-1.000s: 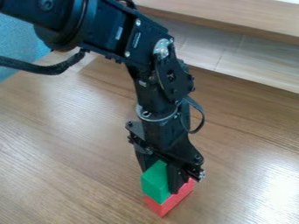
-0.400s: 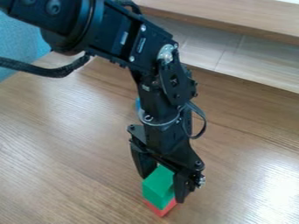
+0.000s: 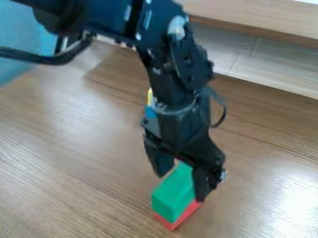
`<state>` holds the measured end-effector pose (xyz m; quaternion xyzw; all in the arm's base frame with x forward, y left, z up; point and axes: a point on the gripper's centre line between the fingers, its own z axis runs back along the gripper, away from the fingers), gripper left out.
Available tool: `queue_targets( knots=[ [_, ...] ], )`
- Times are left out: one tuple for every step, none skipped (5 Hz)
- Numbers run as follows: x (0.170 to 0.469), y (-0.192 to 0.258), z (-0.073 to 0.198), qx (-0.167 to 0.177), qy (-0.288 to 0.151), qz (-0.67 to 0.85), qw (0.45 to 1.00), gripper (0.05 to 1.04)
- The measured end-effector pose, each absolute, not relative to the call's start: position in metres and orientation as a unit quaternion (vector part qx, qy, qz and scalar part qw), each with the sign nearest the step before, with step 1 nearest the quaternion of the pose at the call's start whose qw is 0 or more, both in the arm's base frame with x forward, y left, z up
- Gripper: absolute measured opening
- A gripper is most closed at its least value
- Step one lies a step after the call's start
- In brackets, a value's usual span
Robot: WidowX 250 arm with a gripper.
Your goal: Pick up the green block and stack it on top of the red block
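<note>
"End effector (image 3: 182, 187)?"
"One, black; fingers wide apart at the green block's (image 3: 174, 193) far end."
"Block's place?"
"Near part of the surface (image 3: 68, 162), atop one red block (image 3: 181, 217)."
"Further?"
"One blue-and-yellow item (image 3: 150, 112), farther back, partly behind the arm (image 3: 177, 83)."

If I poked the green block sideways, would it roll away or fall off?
The green block probably wouldn't roll, because its sides look flat. It might slide or topple off the red block, since it sits on top. Its straight edges suggest it's stiff, so it likely wouldn't squish.
</note>
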<state>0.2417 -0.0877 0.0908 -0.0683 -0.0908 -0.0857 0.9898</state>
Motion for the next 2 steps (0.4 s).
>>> queue_targets(
  knots=[
    [0.250,-0.089,0.103,-0.077,-0.103,-0.083,0.988,0.999],
    [0.257,-0.087,0.115,-0.086,-0.113,-0.074,0.987,0.999]
  ],
)
